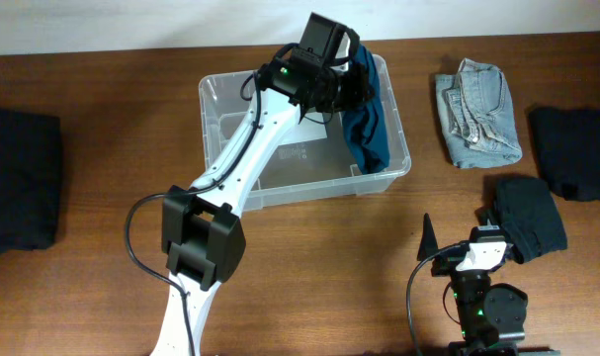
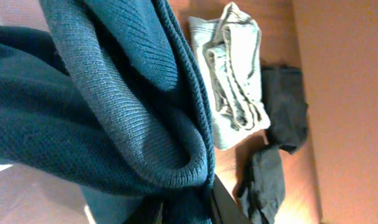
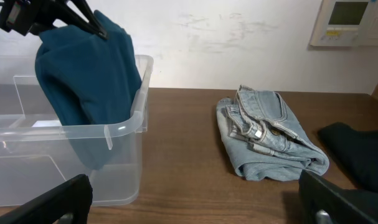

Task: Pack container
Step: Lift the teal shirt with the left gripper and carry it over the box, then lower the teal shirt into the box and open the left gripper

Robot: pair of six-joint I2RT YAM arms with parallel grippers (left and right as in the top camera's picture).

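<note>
Teal sweater [image 1: 369,124] in left claw [image 3: 99,30], hanging into container [image 1: 213,119]

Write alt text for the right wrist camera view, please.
A teal knitted garment, pinched by the left end effector, hangs partly inside a clear rectangular plastic bin. Folded pale-blue denim jeans lie to its right on the brown wooden table, beside a dark cloth.

Nothing readable — label [image 1: 314,150] on the container [image 1: 213,119] too blurred.

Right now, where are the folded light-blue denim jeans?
Overhead view: the folded light-blue denim jeans lie on the robot's right, just beside the clear plastic container, with a black garment nearer the robot.
</note>
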